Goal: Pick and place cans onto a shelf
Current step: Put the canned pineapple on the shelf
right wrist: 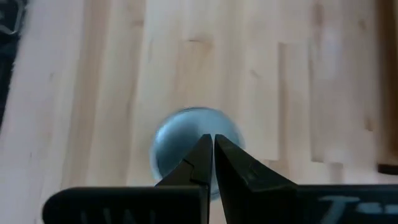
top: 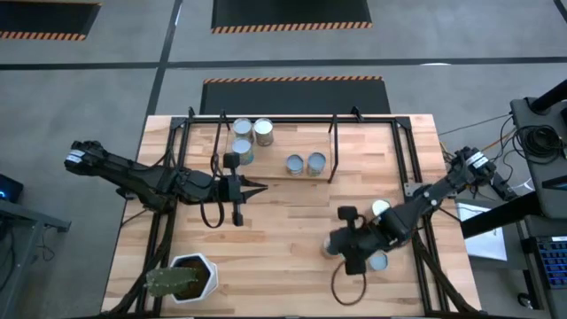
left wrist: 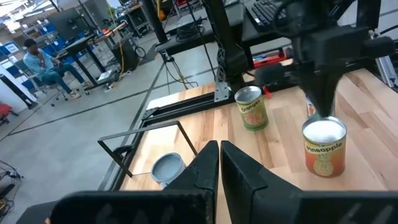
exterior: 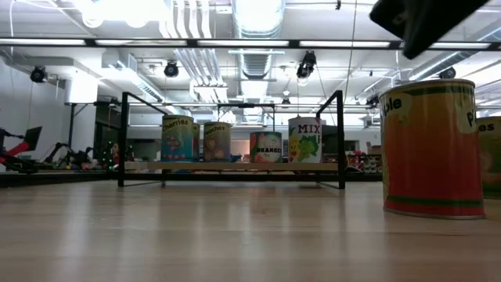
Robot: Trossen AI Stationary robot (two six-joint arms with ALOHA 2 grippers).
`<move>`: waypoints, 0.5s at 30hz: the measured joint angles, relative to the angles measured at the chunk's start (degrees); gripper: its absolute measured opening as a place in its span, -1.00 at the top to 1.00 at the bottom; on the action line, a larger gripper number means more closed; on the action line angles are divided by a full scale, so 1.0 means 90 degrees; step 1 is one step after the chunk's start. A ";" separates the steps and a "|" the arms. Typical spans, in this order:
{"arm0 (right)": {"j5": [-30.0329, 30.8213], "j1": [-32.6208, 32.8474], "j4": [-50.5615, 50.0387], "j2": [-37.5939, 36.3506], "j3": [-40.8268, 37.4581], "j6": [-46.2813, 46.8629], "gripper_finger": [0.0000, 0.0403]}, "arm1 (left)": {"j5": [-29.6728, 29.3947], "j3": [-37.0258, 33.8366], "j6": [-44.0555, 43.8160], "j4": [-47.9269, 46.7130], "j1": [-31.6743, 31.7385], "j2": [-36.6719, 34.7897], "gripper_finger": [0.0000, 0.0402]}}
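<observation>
The shelf (top: 260, 144) stands at the table's far side with several cans (top: 263, 131) upright on its board (exterior: 235, 166). My left gripper (top: 252, 188) hovers shut just in front of the shelf, holding nothing; past its fingers (left wrist: 219, 149) a shelf can (left wrist: 166, 167) shows. My right gripper (right wrist: 213, 140) is shut and hangs above the silvery top (right wrist: 186, 134) of an upright pineapple can (left wrist: 323, 148) on the table's near right, with a gap between them in the low view (exterior: 430, 149). Two more cans (top: 379, 209) (top: 378, 260) stand beside it.
A white hexagonal pot with a green plant (top: 190, 275) sits at the near left corner. Black frame rods (top: 407, 159) run along the table's sides. Bare wood lies between the shelf and the near edge. A person (left wrist: 37, 59) sits far off in the room.
</observation>
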 joint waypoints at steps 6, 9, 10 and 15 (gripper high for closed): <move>0.0065 0.0155 0.0274 0.0000 -0.0172 0.0267 0.95 | 0.0000 0.0000 -0.0151 0.0011 0.0000 0.0000 1.00; 0.0065 0.0145 0.0261 0.0000 -0.0182 0.0327 0.87 | 0.0000 0.0000 -0.0244 0.0020 0.0000 0.0000 1.00; 0.0062 0.0146 0.0256 0.0000 -0.0182 0.0306 0.83 | 0.0000 0.0000 -0.0281 0.0032 0.0000 0.0000 1.00; 0.0058 0.0148 0.0236 0.0000 -0.0184 0.0350 0.44 | 0.0000 0.0000 -0.0352 0.0070 0.0000 0.0000 1.00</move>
